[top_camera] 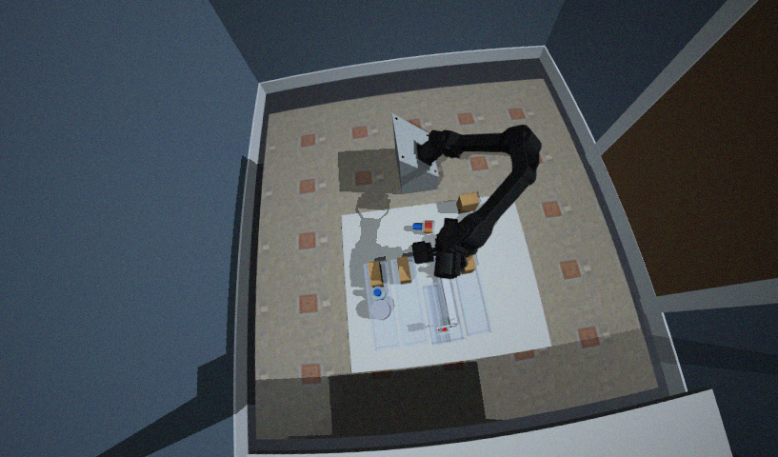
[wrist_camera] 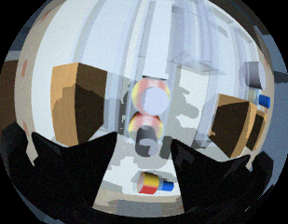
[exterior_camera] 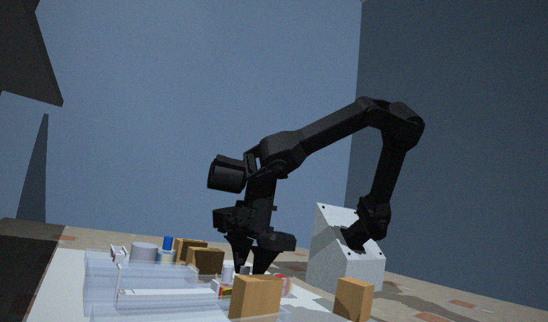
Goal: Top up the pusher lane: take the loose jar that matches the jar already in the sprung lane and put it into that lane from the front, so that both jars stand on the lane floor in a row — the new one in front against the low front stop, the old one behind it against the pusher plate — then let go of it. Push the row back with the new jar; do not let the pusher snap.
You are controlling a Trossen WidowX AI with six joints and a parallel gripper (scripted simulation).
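Observation:
My gripper (exterior_camera: 247, 272) (wrist_camera: 144, 140) is open, its fingers apart on either side of the new jar (wrist_camera: 144, 122), which has a grey cap and a red-and-yellow body. That jar stands upright in the sprung lane. Just behind it stands the matching jar (wrist_camera: 150, 85) (exterior_camera: 227, 274), with a pale grey cap. The two look close together or touching. The white pusher plate (exterior_camera: 214, 288) is behind the rear jar. The pusher's long white strip (top_camera: 447, 303) runs back along the lane. The low front stop cannot be made out. In the top view the arm hides both jars and the fingertips.
A blue-capped red-and-yellow jar (top_camera: 428, 227) (wrist_camera: 147, 183) lies on its side in front of the lanes. Another blue-capped jar (top_camera: 377, 292) (exterior_camera: 166, 255) and a grey cylinder (top_camera: 380, 308) (exterior_camera: 143, 253) stand in the far-left lane. Tan blocks (top_camera: 404, 269) (exterior_camera: 254, 297) (wrist_camera: 64, 103) flank the gripper.

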